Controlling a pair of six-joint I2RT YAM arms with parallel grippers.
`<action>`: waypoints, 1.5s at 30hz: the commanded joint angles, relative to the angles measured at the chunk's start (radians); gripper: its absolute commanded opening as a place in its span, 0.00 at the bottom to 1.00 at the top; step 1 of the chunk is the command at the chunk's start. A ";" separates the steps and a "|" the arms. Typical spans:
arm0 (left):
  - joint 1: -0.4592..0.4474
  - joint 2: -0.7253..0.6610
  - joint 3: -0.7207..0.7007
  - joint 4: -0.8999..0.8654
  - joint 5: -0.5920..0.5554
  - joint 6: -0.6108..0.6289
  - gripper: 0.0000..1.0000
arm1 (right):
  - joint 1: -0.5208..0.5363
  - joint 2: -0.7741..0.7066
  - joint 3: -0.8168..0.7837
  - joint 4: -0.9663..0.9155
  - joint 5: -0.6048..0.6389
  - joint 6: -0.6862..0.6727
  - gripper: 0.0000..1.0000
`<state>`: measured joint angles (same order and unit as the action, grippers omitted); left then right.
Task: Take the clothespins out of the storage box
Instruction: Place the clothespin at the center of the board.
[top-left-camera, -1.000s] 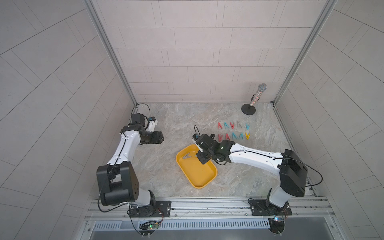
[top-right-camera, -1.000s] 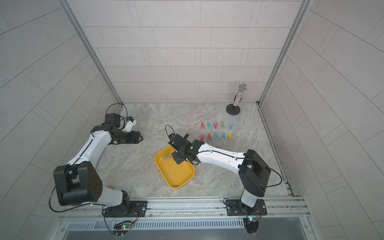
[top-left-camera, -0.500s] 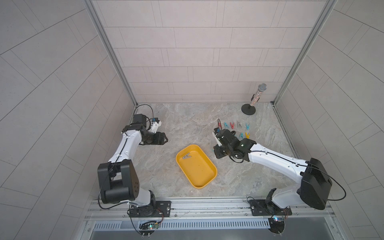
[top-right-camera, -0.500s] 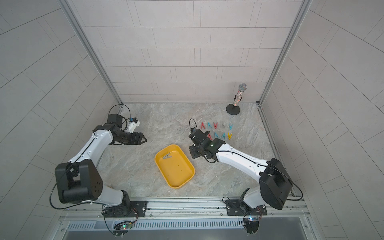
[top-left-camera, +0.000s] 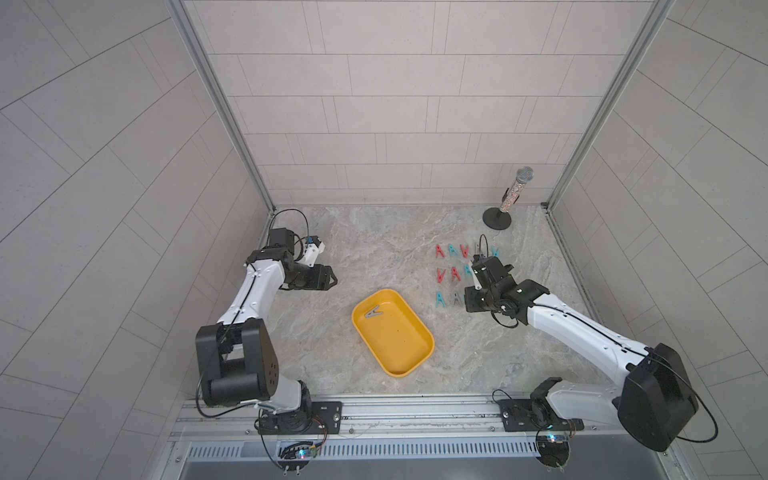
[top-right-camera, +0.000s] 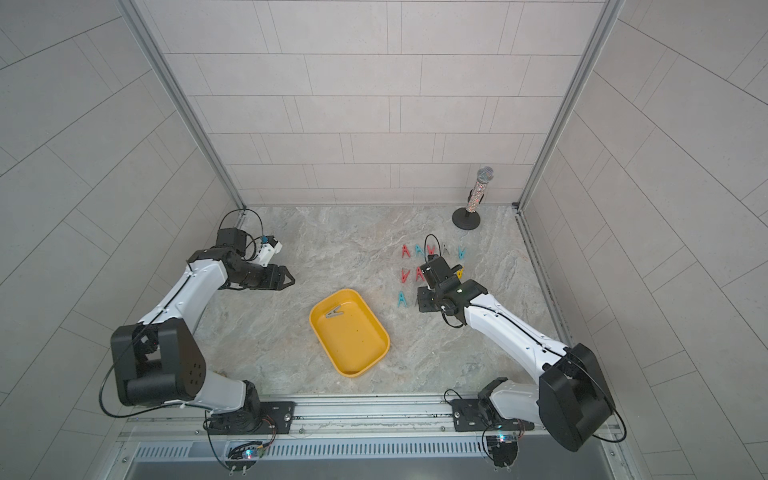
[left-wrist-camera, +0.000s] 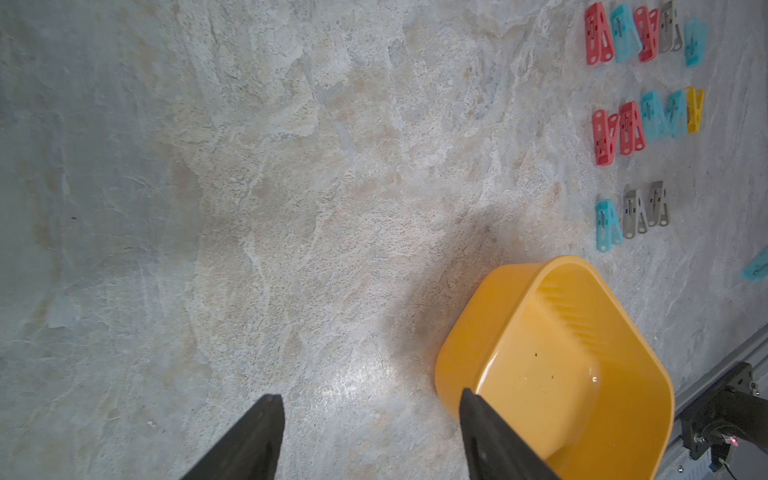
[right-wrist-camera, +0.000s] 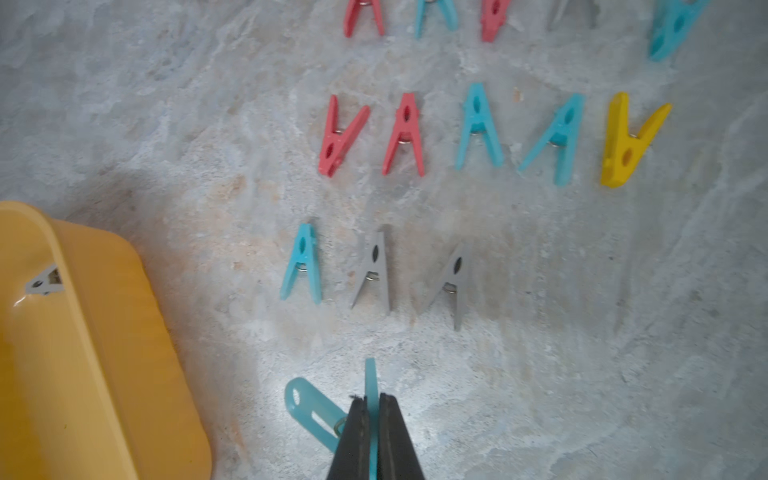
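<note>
Left gripper (top-left-camera: 332, 279) is seen with its jaws wide apart and nothing between them, high over the marbled tabletop (top-left-camera: 374, 232) and well apart from the storage box (top-left-camera: 399, 340). One grey clothespin (top-left-camera: 374, 312) is contained in this yellow box, at its far left corner, as the only visible content. In the left wrist view that peg is out of sight, but ribbing (left-wrist-camera: 569, 311) on an inner wall of the box is shown, which cannot be made out in either top view.

Right of the box, red, teal and grey clothespins (right-wrist-camera: 405, 133) are laid on the tabletop in three rows of mixed colours. A yellow clothespin (right-wrist-camera: 623, 145) ends the middle row.

Just beside the nearest row, the right gripper (right-wrist-camera: 371, 401) is clamped shut on one leg of a teal clothespin (right-wrist-camera: 316, 409). This grip is shown only in the right wrist view; in both top views it is covered by the wrist. Whether the held peg touches the tabletop cannot be told.
</note>
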<state>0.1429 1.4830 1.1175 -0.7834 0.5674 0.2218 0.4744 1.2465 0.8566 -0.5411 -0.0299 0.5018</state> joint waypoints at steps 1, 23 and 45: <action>-0.005 0.013 0.006 -0.024 -0.006 0.016 0.74 | -0.052 -0.018 -0.013 -0.056 0.015 -0.005 0.02; -0.005 0.007 0.009 -0.025 -0.033 0.010 0.74 | -0.287 0.297 0.104 -0.079 -0.056 -0.081 0.03; -0.004 0.006 0.009 -0.025 -0.042 0.010 0.74 | -0.294 0.455 0.193 -0.049 -0.015 -0.075 0.10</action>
<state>0.1429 1.4872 1.1175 -0.7841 0.5297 0.2214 0.1841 1.6939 1.0382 -0.5819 -0.0681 0.4263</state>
